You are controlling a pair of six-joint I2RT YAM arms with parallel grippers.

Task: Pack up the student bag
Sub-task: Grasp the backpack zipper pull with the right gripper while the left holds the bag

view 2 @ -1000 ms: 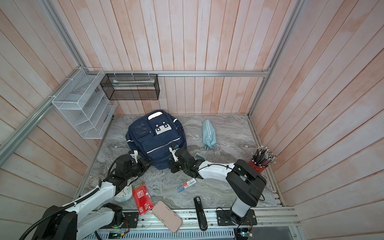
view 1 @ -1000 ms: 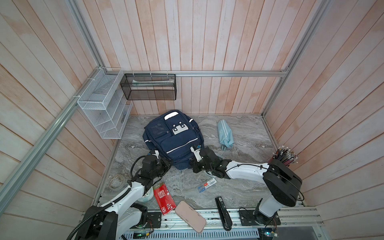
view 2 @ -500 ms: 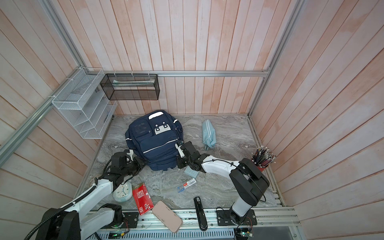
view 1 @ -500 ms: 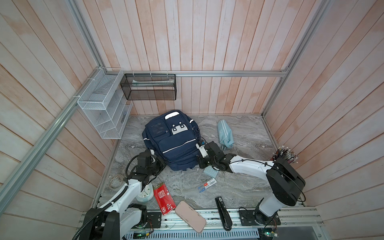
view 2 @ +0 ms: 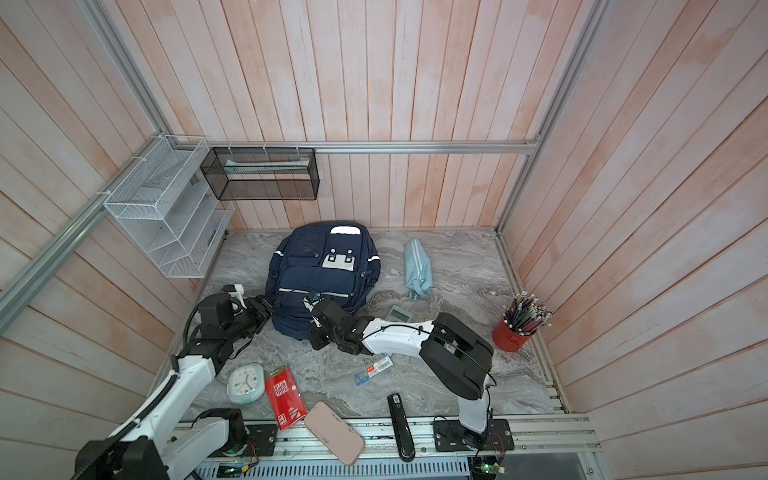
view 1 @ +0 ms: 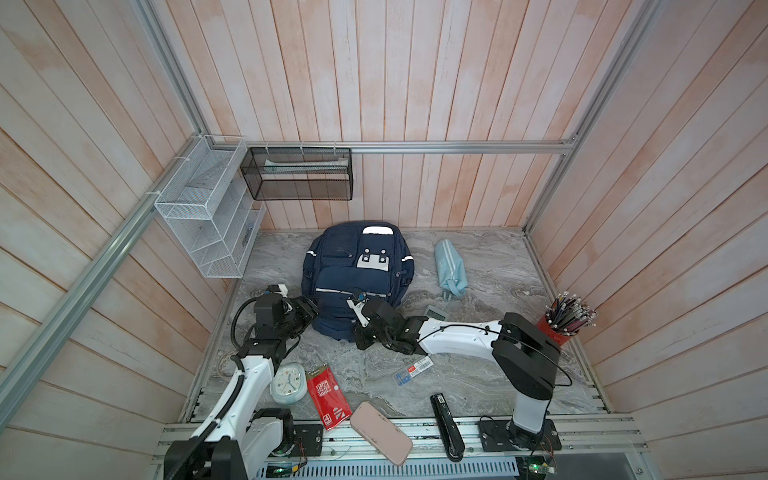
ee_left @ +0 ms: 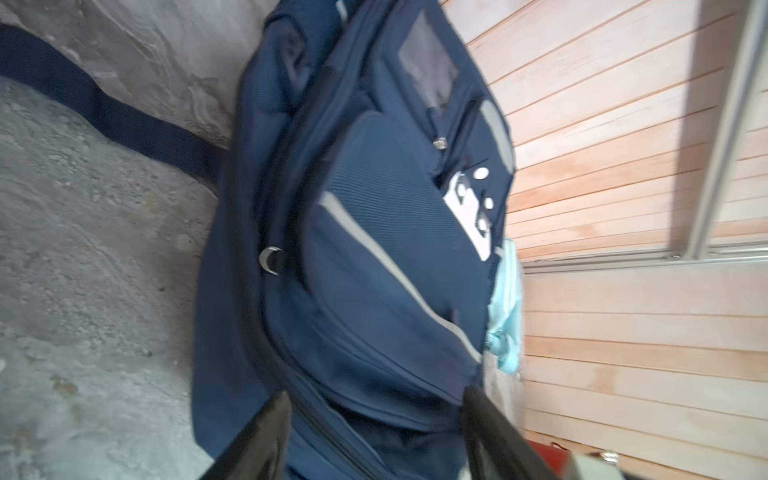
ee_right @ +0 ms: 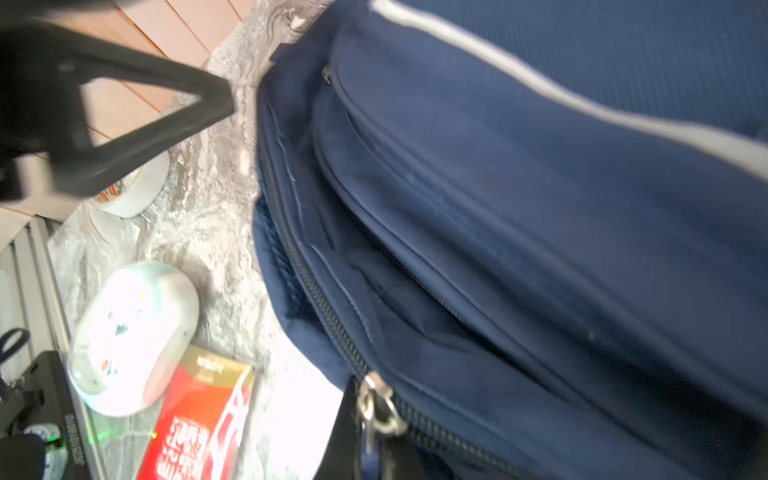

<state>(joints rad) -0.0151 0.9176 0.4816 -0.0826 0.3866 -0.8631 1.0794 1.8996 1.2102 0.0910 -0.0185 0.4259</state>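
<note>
Navy fabric fills both wrist views, and in both top views the bag [view 1: 353, 282] [view 2: 320, 278] is seen lying front-up on the marble table [view 1: 478, 374], towards the back and a little left of the middle, with its top turned to the rear wall. The left gripper [view 1: 309, 313] is placed at the bag's near left corner. In the left wrist view its fingers [ee_left: 266, 436] are spread wide apart with the bag [ee_left: 374, 270] framed between them, and nothing is clamped; whether the tips touch the cloth cannot be told. The right gripper [view 1: 358, 332] is laid against the bag's near edge, and in the right wrist view, which is blurred, it is shown closed on the metal zip pull [ee_right: 376, 405] of a zip running along the bag's edge. A light-blue pouch [view 1: 449, 266] is set to the right of the bag, apart from it. Nearer the front, a clock [view 1: 287, 382], a red packet [view 1: 328, 390], a pink case [view 1: 380, 432] and a black stapler [view 1: 446, 428] are spread out, the clock just beside the packet. A red cup [view 1: 555, 334] of pencils is stood by the right wall.
</note>
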